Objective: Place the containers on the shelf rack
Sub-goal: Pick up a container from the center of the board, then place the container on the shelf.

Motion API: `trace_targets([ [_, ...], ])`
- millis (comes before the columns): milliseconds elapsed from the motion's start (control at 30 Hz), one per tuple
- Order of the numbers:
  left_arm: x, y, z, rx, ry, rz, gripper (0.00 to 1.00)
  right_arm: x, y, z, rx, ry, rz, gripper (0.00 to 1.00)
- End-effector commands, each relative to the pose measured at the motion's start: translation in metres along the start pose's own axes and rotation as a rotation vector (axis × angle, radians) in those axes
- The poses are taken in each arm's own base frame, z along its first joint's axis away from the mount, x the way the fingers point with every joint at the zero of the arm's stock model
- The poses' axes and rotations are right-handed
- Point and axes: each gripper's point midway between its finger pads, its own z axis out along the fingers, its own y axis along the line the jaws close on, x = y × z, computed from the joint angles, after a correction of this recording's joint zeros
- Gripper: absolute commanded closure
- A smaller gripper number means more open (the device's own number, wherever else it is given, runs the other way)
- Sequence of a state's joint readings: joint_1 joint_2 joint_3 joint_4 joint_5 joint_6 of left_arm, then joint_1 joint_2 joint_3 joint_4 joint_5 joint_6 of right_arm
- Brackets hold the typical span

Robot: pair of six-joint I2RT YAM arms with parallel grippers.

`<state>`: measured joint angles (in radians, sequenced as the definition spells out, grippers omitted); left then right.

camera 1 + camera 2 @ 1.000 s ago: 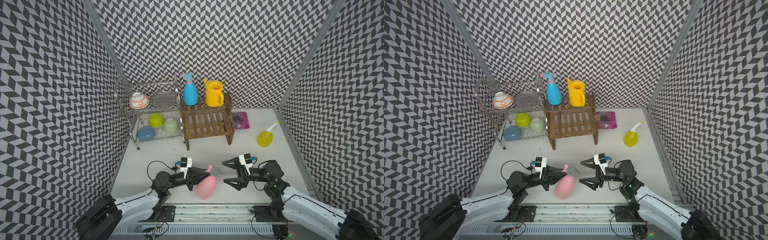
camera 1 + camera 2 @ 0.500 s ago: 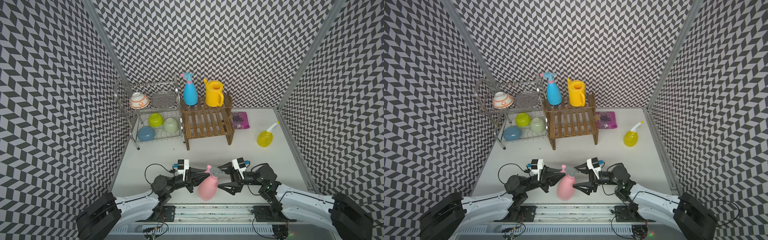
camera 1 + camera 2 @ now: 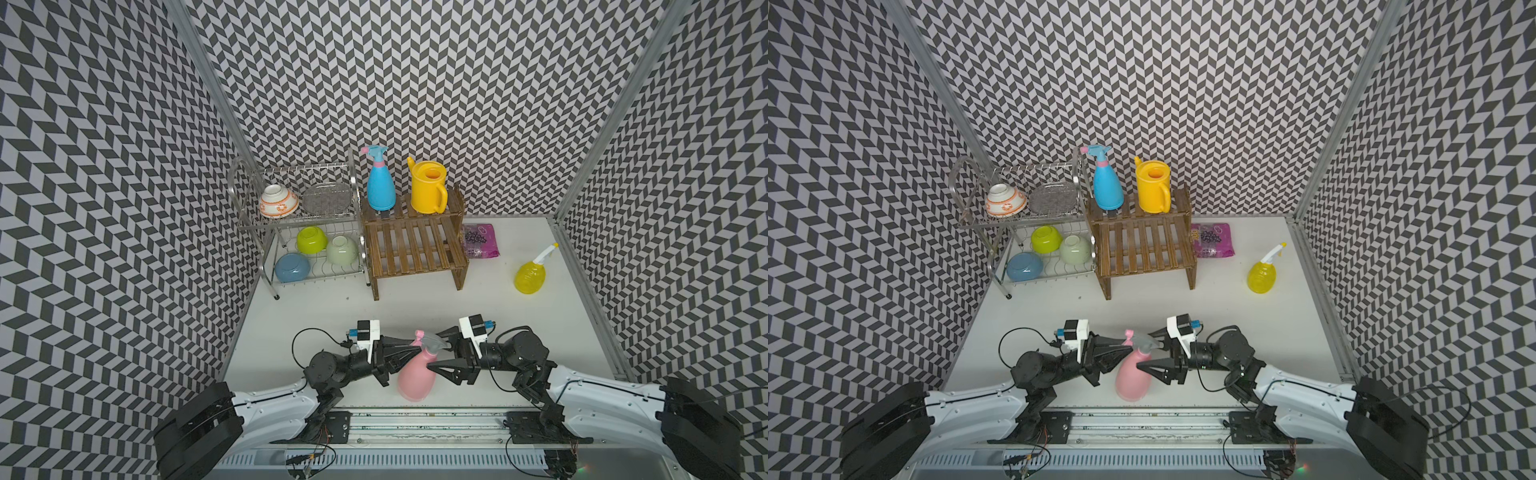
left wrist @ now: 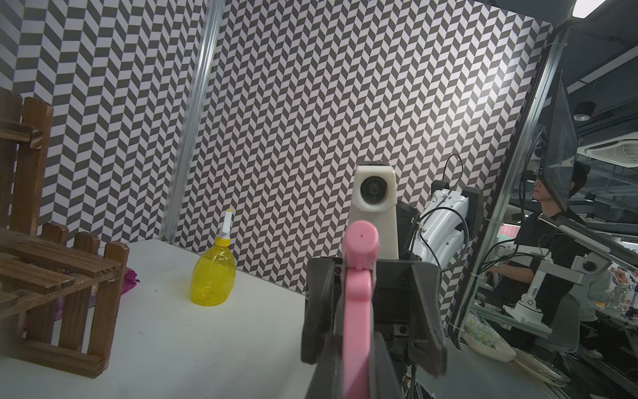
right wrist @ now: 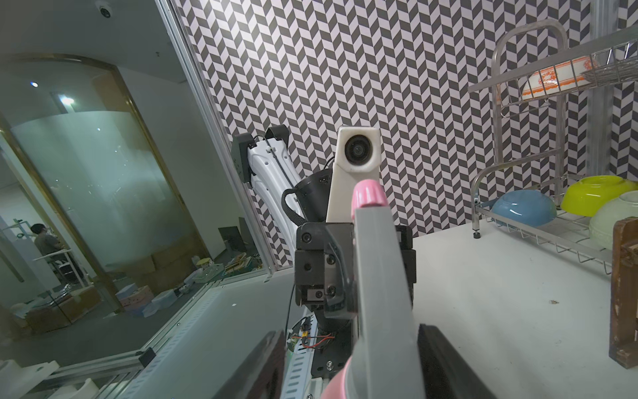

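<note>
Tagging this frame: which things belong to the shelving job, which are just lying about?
Job: pink spray bottle with grey trigger; translucent yellow spray bottle; blue spray bottle with pink trigger; opaque yellow watering can; dark brown wooden-slat shelf rack.
Lying about: silver wire dish rack; ceramic bowls; purple packet.

Smooth pink plastic spray bottle (image 3: 415,376), translucent yellow plastic bottle (image 3: 528,279), dark brown wooden slat rack (image 3: 411,249), shiny silver wire dish rack (image 3: 309,217)

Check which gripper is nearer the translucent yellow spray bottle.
Right. The right gripper straddles the pink spray bottle on the side facing the translucent yellow spray bottle; the left gripper clamps the pink one from the opposite side, farther off.
</note>
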<state>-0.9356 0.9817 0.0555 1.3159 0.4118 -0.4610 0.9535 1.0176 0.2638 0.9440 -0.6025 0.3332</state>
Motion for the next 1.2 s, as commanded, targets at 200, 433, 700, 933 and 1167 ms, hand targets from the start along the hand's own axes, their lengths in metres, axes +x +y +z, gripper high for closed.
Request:
trace_targets([
  [200,-0.01,-0.004,0.001,0.009,-0.034,0.031,1.0,-0.015,0.002,0.007,-0.005,-0.02,-0.041,0.57],
  [433,-0.008,0.001,0.003,-0.02,-0.015,0.03,0.92,-0.018,0.001,0.004,0.021,-0.018,-0.07,0.77],
  [700,-0.017,0.007,-0.002,-0.081,-0.031,0.044,0.4,-0.027,-0.008,-0.008,0.116,-0.051,-0.107,0.87],
  [933,-0.035,0.066,-0.045,-0.489,-0.123,0.037,0.21,-0.039,-0.034,-0.037,0.264,-0.097,-0.125,0.88],
  [1167,-0.043,0.102,-0.093,-0.639,-0.253,-0.13,0.05,-0.061,-0.061,-0.062,0.449,-0.153,-0.146,0.9],
])
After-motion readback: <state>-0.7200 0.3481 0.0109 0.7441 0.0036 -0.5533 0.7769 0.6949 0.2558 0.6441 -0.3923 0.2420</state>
